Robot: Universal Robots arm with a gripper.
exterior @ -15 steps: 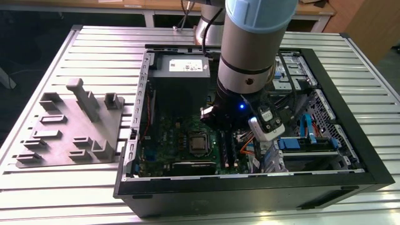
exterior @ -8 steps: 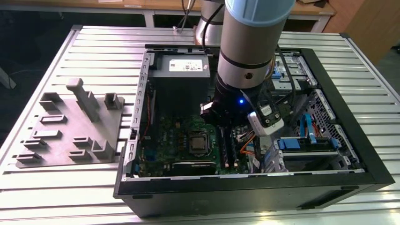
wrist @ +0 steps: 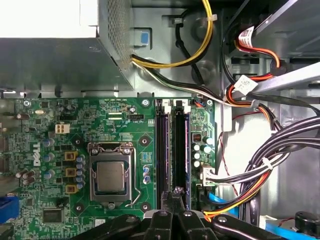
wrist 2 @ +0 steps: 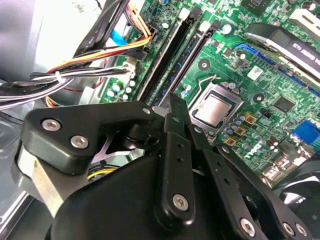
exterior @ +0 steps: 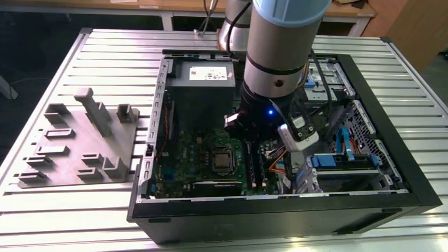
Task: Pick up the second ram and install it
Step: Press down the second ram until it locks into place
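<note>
Where the second ram [wrist: 179,150] sits: on the green motherboard [wrist: 55,150], standing in the pair of long black slots [wrist: 162,150]. I cannot tell whether it is fully seated.
Gripper [wrist: 175,192]: right over those slots, its black fingers [wrist 2: 177,145] drawn narrow, tips together, with nothing visible clamped between them.
Beside the slots: the square processor socket [wrist: 110,176] on one side, bundled cables [wrist: 260,175] on the other.
Beyond the board: the grey power supply box [exterior: 201,79].
Surroundings: an open computer case [exterior: 280,210] on a slatted metal table [exterior: 84,210]; a grey fixture tray [exterior: 77,144] lies at the exterior view's left.
</note>
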